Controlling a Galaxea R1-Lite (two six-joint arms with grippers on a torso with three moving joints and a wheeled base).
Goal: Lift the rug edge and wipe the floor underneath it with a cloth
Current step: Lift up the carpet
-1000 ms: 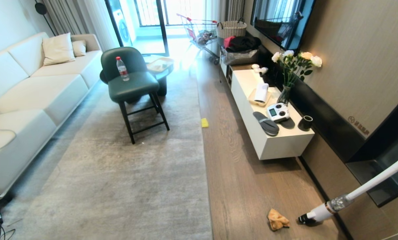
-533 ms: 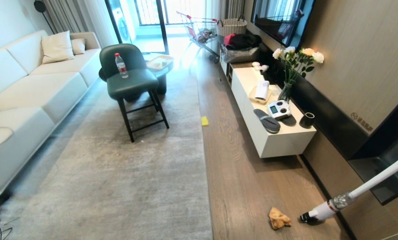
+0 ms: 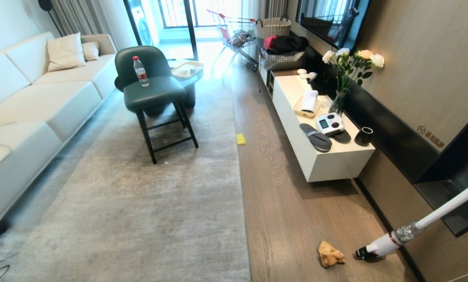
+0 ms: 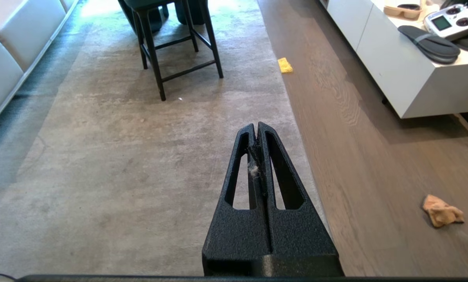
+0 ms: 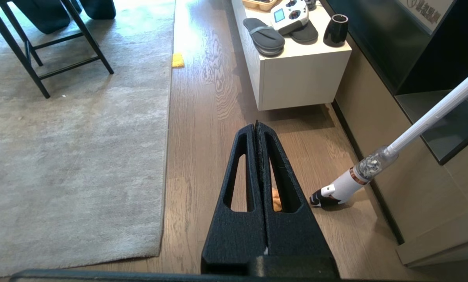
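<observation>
The pale grey rug (image 3: 147, 203) lies flat over the middle of the room, its right edge running along the wooden floor (image 3: 292, 219). The crumpled orange-yellow cloth (image 3: 329, 254) lies on the planks at the near right, beside a vacuum head. Neither arm shows in the head view. My left gripper (image 4: 256, 127) hangs shut above the rug (image 4: 120, 156) near its right edge, a bit of fluff caught between its fingers; the cloth (image 4: 441, 210) lies far off to its side. My right gripper (image 5: 256, 126) is shut and empty above the floor (image 5: 202, 164); the cloth (image 5: 276, 199) peeks through one finger's slot.
A white stick vacuum (image 3: 398, 237) leans against the right wall. A white low cabinet (image 3: 320, 156) holds slippers, a controller and a vase. A green chair (image 3: 151, 94) with a bottle stands on the rug; a cream sofa (image 3: 34, 113) is left. A small yellow square (image 3: 240, 138) lies at the rug's edge.
The whole head view has shifted: far furniture has slid up and the cloth sits a little higher in the picture, so the camera moved. Nothing on the floor has moved.
</observation>
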